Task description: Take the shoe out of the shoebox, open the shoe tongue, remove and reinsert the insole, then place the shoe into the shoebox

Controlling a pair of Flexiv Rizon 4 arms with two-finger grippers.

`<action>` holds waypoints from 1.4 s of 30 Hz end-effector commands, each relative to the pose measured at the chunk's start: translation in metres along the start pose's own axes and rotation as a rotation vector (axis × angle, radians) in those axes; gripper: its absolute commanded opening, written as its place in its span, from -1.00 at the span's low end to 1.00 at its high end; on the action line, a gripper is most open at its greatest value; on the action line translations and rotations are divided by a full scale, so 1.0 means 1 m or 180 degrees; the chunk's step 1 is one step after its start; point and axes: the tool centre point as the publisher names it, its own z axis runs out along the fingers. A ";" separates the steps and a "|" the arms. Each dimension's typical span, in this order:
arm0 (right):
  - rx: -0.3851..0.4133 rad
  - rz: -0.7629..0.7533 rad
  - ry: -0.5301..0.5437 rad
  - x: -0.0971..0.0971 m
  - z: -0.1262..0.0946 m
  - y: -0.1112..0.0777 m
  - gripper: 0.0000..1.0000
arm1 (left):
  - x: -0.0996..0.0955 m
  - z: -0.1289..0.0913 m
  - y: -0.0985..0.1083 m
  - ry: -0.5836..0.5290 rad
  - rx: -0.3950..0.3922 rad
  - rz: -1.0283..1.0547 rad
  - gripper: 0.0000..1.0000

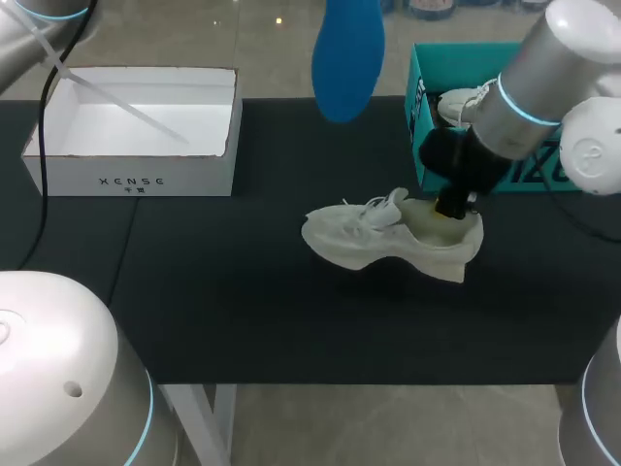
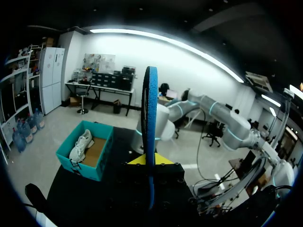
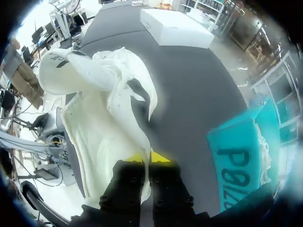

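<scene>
The right gripper (image 1: 454,206) reaches down into the heel opening of the white shoe (image 1: 378,243), its yellow-tipped fingers drawn close together and pinching the soft rim of the heel between them. The shoe is held above the dark table (image 1: 243,311) a little right of its middle, toe pointing toward the left edge, laces loose and the tongue pulled up. Just behind the right gripper, at the far right corner of the table, stands the teal shoebox (image 1: 456,60), open, with a second white shoe (image 1: 456,105) inside it. The left gripper (image 2: 150,161) is held high above the table, its fingers closed on the lower end of the blue insole (image 2: 150,118), which stands upright and edge-on between them. Seen from the head camera, the insole hangs over the far edge of the table near its middle, well apart from the shoe. An open white box (image 1: 136,170) sits at the far left corner.
</scene>
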 end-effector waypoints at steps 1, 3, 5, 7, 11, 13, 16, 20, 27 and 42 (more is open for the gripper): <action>-0.0793 0.2787 -0.0646 0.012 0.002 -0.018 -1.00 | 0.000 -0.001 0.000 0.0003 -0.0007 0.0001 -1.00; -0.0859 0.2918 -0.0668 0.018 0.003 -0.018 -1.00 | 0.000 -0.001 0.000 0.0003 -0.0007 0.0001 -1.00; -0.0820 0.2705 -0.0579 0.025 0.002 -0.010 -1.00 | 0.000 -0.001 0.000 0.0003 -0.0007 0.0001 -1.00; -0.0820 0.2705 -0.0579 0.025 0.002 -0.010 -1.00 | 0.000 -0.001 0.000 0.0003 -0.0007 0.0001 -1.00; -0.0820 0.2705 -0.0579 0.025 0.002 -0.010 -1.00 | 0.000 -0.001 0.000 0.0003 -0.0007 0.0001 -1.00; -0.0820 0.2705 -0.0579 0.025 0.002 -0.010 -1.00 | 0.000 -0.001 0.000 0.0003 -0.0007 0.0001 -1.00; -0.0820 0.2705 -0.0579 0.025 0.002 -0.010 -1.00 | 0.000 -0.001 0.000 0.0003 -0.0007 0.0001 -1.00; -0.0820 0.2705 -0.0579 0.025 0.002 -0.010 -1.00 | 0.000 -0.001 0.000 0.0003 -0.0007 0.0001 -1.00; -0.0820 0.2705 -0.0579 0.025 0.002 -0.010 -1.00 | 0.000 -0.001 0.000 0.0003 -0.0007 0.0001 -1.00; -0.0869 0.4427 -0.0744 0.056 0.011 -0.035 -1.00 | 0.000 -0.001 0.000 0.0003 -0.0007 0.0001 -1.00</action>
